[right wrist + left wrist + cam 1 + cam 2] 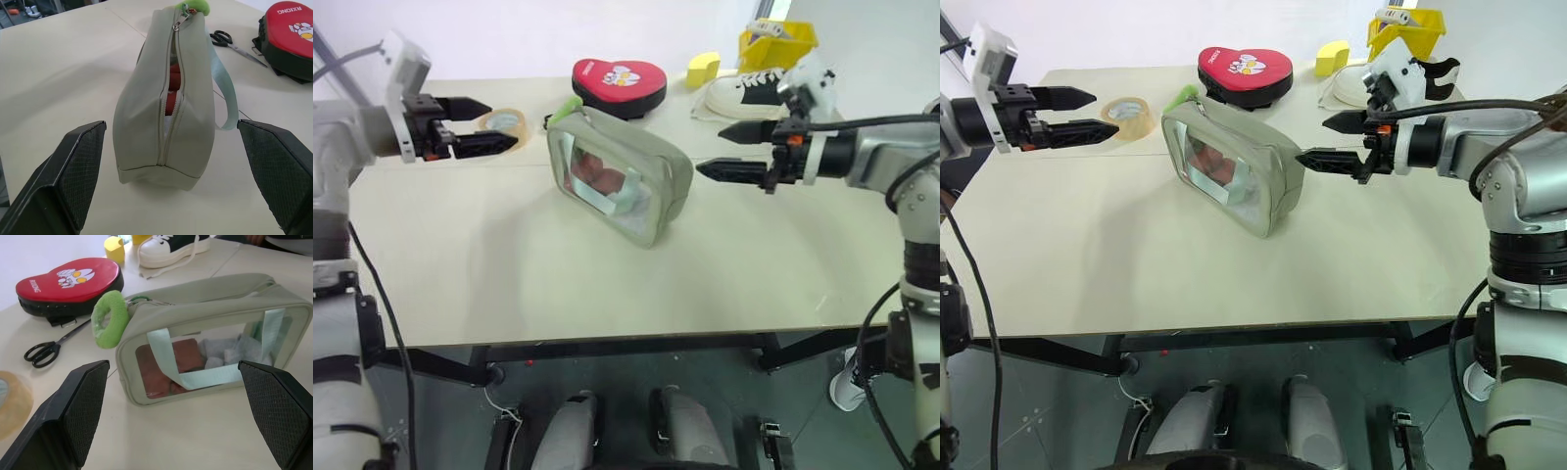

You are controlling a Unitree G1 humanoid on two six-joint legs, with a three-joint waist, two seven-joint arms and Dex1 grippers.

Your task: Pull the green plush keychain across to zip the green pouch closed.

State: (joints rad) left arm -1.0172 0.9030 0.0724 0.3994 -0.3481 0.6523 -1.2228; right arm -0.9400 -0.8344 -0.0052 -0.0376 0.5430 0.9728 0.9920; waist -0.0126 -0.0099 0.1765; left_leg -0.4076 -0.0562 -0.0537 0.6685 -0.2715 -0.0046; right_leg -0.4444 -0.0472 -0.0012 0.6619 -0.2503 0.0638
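The boxy sage-green fabric pouch [619,184] stands mid-desk [509,284] with its zipper gaping, the fuzzy lime-green plush keychain [110,318] at its far end, so left gripper [478,125] and right gripper [734,150] flank it with jaws wide, empty.

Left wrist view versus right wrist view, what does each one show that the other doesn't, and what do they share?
Left wrist view alone: the pouch's clear window with red and pale contents, a white sneaker, a yellow block, a tape roll.

Right wrist view alone: the zipper along the top, gaping open.

Both: the green pouch, the green plush keychain, scissors, the red heart-shaped case.
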